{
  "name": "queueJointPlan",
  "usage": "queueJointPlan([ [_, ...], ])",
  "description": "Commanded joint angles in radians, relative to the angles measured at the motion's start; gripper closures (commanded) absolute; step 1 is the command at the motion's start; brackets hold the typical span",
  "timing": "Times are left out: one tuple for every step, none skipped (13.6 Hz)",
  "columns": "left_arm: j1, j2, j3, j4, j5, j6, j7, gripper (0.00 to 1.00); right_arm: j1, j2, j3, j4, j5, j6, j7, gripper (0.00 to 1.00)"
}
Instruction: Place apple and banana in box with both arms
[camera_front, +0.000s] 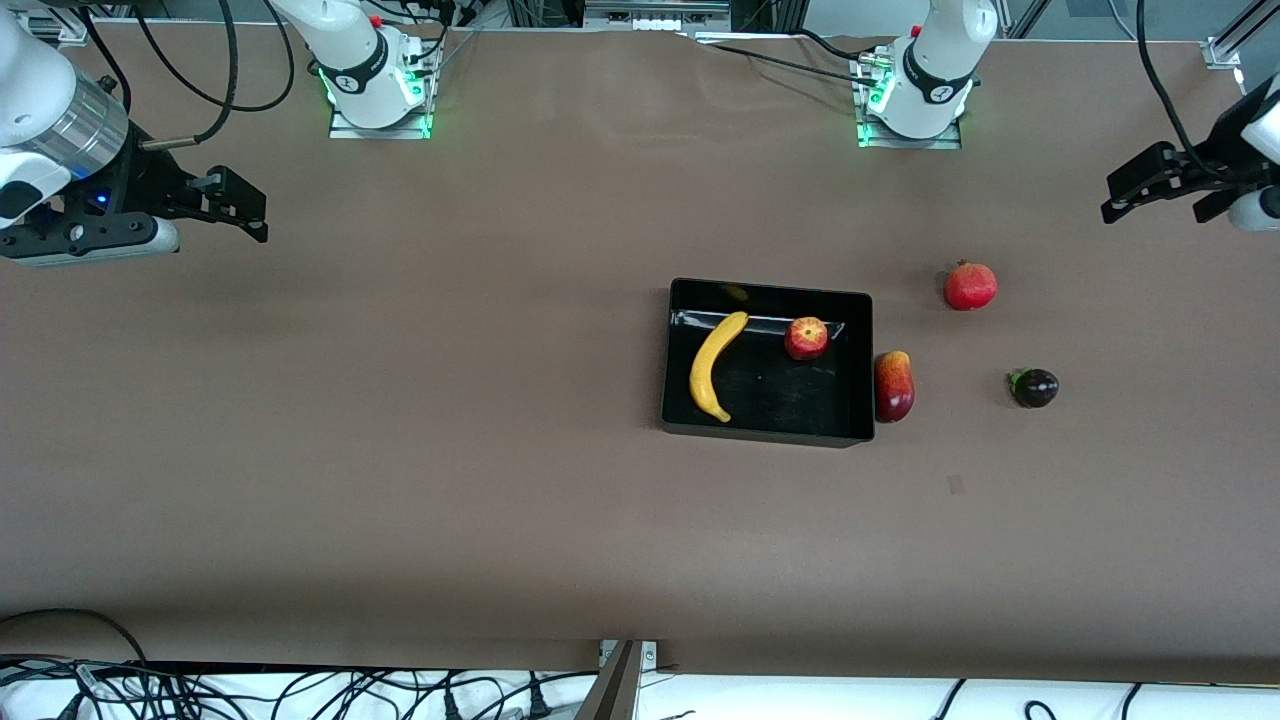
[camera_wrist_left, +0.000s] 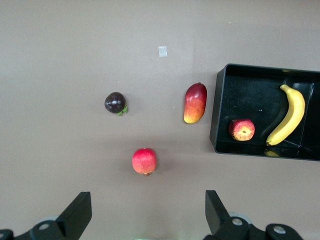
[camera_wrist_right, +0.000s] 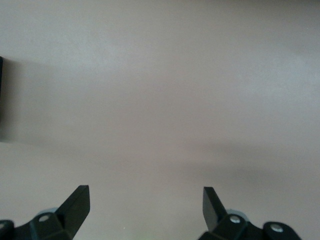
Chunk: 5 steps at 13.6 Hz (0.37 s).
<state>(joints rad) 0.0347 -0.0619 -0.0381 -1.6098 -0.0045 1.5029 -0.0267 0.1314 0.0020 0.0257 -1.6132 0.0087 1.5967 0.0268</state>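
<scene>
Inside the box lie the banana and apple (job looks done), so the left gripper and right gripper hang spread wide, holding nothing, over each table end.

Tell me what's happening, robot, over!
Left gripper and right gripper open, empty, waiting at table ends. Banana, apple in box. Nothing blocking.

Apple and banana lie in the box

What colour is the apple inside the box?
Red with yellowish streaks; the apple shows best in the left wrist view.
</scene>
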Motion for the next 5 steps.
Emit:
queueJointPlan([
  [-0.041, -0.047, 0.017, -0.061, 0.021, 0.028, -0.001, 0.00, -0.001, 0.001, 0.003, 0.013, 0.010, -0.006, 0.004, 0.00],
  [-0.076, -0.047, 0.050, -0.056, 0.023, 0.026, -0.001, 0.00, -0.001, 0.001, 0.003, 0.015, 0.010, -0.004, 0.004, 0.00],
  [-0.116, -0.042, 0.088, -0.052, 0.021, 0.025, 0.001, 0.00, -0.001, 0.001, 0.003, 0.013, 0.010, -0.004, 0.004, 0.00],
  [-0.116, -0.038, 0.093, -0.050, 0.021, 0.025, 0.002, 0.00, -0.001, 0.003, 0.003, 0.015, 0.010, -0.004, 0.004, 0.00],
  [-0.111, -0.032, 0.093, -0.050, 0.021, 0.025, 0.004, 0.00, -0.001, 0.003, 0.003, 0.015, 0.010, -0.004, 0.004, 0.00],
])
